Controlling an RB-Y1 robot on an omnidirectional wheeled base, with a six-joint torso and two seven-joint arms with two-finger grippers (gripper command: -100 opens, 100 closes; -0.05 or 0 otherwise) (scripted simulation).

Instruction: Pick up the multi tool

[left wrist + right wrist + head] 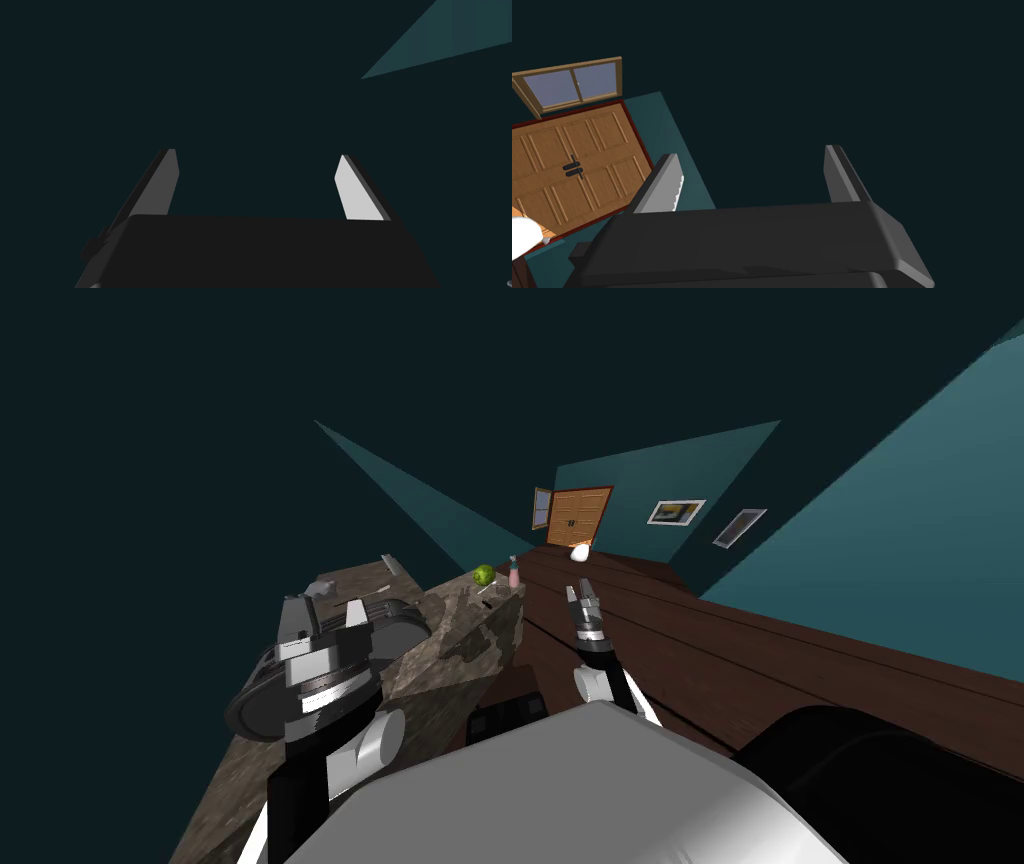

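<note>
The left claw (326, 614), fingers spread and empty, is raised above the counter (455, 633); the right claw (583, 594), likewise spread and empty, hangs off the counter's side. Beyond the left claw's tips, near the far edge, lies the multi tool (390, 563), as we take the small grey bar to be, without certainty. We judge it stiff, compact and smooth-sided: pinch across its narrow width, mid-length
</note>
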